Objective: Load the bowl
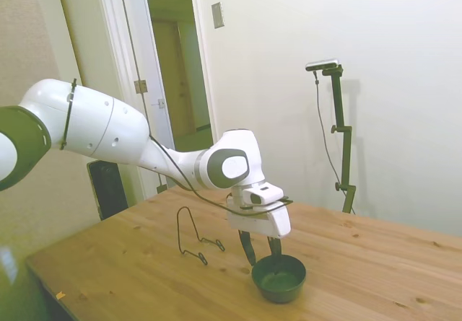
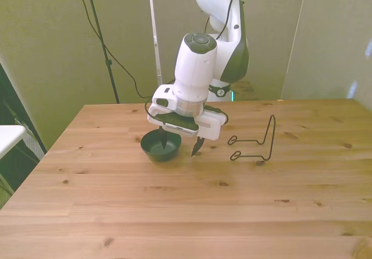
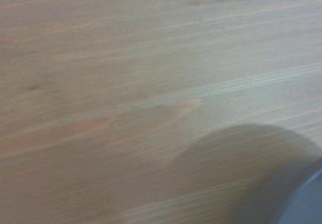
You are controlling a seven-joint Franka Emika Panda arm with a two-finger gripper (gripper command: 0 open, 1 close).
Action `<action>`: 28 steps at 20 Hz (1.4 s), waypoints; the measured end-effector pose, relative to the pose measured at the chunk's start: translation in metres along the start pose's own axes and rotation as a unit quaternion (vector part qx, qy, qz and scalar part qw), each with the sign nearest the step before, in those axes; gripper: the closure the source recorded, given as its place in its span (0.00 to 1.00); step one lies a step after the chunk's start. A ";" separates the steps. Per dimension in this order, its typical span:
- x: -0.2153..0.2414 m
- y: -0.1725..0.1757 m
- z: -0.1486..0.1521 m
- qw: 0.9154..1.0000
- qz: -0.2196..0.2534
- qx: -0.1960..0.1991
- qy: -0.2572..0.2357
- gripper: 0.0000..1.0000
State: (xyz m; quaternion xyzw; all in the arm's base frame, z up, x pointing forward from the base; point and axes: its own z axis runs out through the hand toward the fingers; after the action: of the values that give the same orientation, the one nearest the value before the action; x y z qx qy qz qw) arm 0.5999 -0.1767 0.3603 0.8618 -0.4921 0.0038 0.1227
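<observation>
- arm reaches low over the wooden table [image 2: 174, 212], wrist pointing down
- gripper [image 2: 180, 144] spread wide — one finger inside the bowl [image 2: 161, 149], one outside its rim
- wire rack [image 2: 256, 142] stands near the bowl, apart from it

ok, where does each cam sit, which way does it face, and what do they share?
Side view: off one side of the table, looking across it; the arm enters from the left, gripper open over the bowl.
Front view: across the table, facing the arm and wire rack.
Wrist view: close above blurred wood, a dark rim at one corner; no robot parts.
Shared: side and front both show gripper, bowl and rack.
</observation>
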 end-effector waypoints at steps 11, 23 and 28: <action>0.002 -0.004 -0.010 1.000 0.007 0.003 0.005 1.00; -0.006 -0.005 -0.016 1.000 0.003 0.002 0.000 1.00; -0.016 -0.009 -0.015 1.000 -0.004 -0.002 -0.008 1.00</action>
State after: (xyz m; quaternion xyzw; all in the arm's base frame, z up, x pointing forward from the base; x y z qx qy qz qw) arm 0.6016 -0.1556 0.3711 0.8635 -0.4896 -0.0044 0.1211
